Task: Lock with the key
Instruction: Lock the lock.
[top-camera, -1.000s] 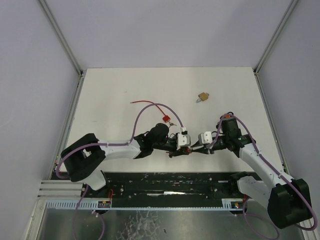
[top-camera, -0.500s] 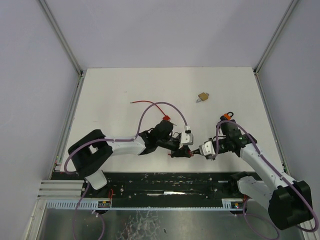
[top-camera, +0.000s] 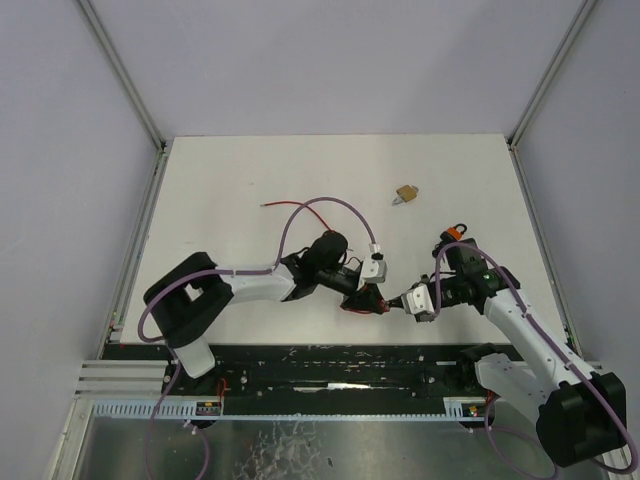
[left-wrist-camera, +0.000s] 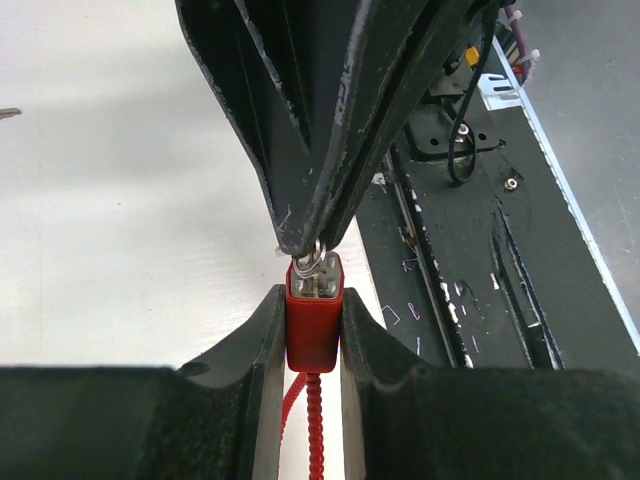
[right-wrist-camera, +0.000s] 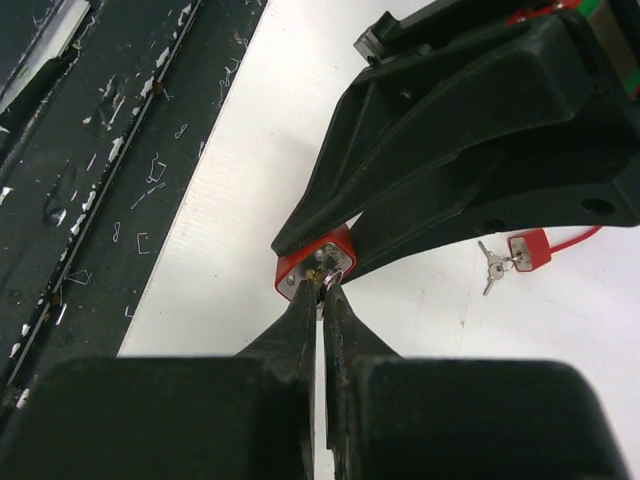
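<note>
My left gripper (left-wrist-camera: 313, 300) is shut on a red padlock (left-wrist-camera: 313, 335), whose ribbed red cable (left-wrist-camera: 318, 430) hangs below the fingers. The lock's silver face (right-wrist-camera: 312, 262) points toward my right gripper (right-wrist-camera: 324, 285). That gripper is shut on the small key (right-wrist-camera: 327, 270), which sits at the keyhole with its ring just showing. In the top view the two grippers meet tip to tip near the table's front edge, the left gripper (top-camera: 365, 298) on the left and the right gripper (top-camera: 393, 301) on the right.
A second red lock (right-wrist-camera: 528, 250) with a bunch of keys (right-wrist-camera: 493, 265) lies on the white table behind the left arm. A brass padlock (top-camera: 406, 193) lies farther back. A thin red cable (top-camera: 300, 208) trails to the left. The black base rail (top-camera: 340, 365) runs along the near edge.
The right gripper has shut on the key at the lock's face. Both grippers have hardly moved, staying tip to tip.
</note>
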